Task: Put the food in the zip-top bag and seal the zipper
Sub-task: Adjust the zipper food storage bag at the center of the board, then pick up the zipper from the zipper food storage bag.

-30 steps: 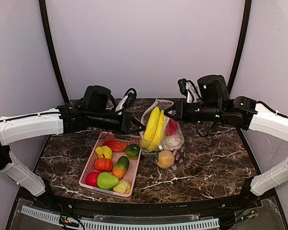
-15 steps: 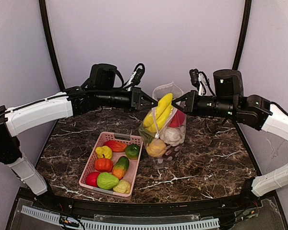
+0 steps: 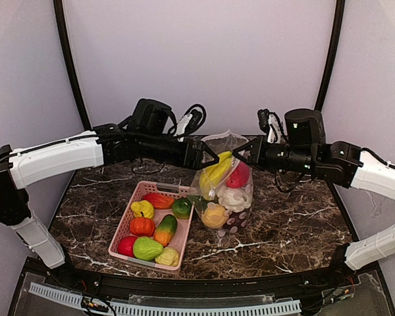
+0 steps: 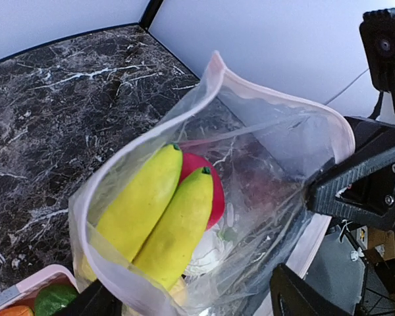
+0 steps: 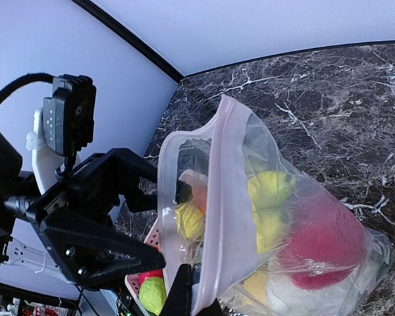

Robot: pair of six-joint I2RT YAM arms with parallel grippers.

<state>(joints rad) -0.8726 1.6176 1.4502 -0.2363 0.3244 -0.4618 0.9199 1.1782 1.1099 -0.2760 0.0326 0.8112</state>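
The zip-top bag stands at the table's middle, mouth up, with two yellow bananas, red fruit, white cauliflower and a yellow-orange ball inside. My right gripper is shut on the right end of the pink zipper; its fingertips pinch the strip. My left gripper is open at the bag's left rim. In the left wrist view, its fingers stand wide apart on either side of the rim, not pinching it. The mouth gapes open.
A pink slatted basket sits left of the bag, touching it. It holds several toy foods, including a yellow pepper, an orange tomato and green pieces. Dark marble table lies to the right, with walls behind.
The arms raised the bag, then lowered it back to the table. The left gripper has opened and let go of the bag's left rim. The right gripper keeps its hold.
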